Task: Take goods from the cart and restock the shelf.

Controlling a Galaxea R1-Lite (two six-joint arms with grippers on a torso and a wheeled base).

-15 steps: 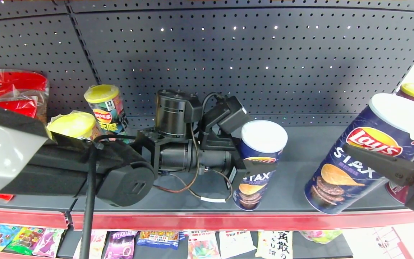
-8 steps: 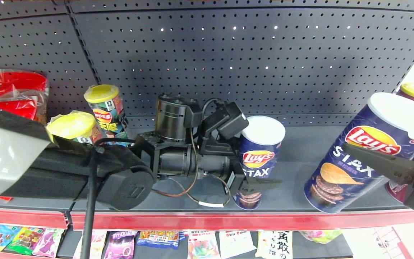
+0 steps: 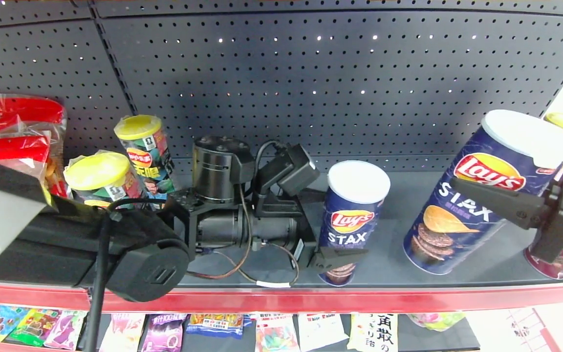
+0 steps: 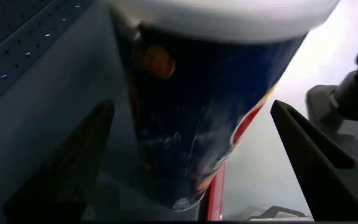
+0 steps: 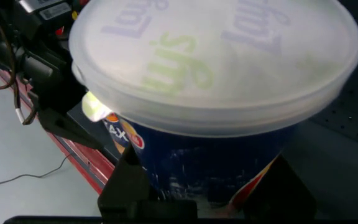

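A blue chip can with a white lid (image 3: pixel 356 215) stands upright on the grey shelf (image 3: pixel 281 266), near its front edge. My left gripper (image 3: pixel 345 230) is open around the lower part of this can, fingers spread wide to either side without touching it (image 4: pixel 194 155). One left finger (image 3: pixel 340 255) shows in front of the can's base. To the right, my right gripper (image 3: pixel 506 198) is shut on a second blue chip can (image 3: pixel 477 195), held tilted with its base low over the shelf. That can's white lid (image 5: pixel 216 62) is close to the right wrist camera.
Two yellow-lidded cans (image 3: pixel 140 144) (image 3: pixel 98 176) and red bags (image 3: pixel 15 122) sit at the shelf's left. A dark red can (image 3: pixel 550 261) stands behind my right gripper. A pegboard (image 3: pixel 311 88) closes the back. A red rail (image 3: pixel 281 299) edges the front, with snack packets (image 3: pixel 271 332) on the shelf below.
My left gripper has let go of the middle can and drawn back leftward; the can now stands upright. My right gripper has carried its tilted can up and to the left, further over the shelf.
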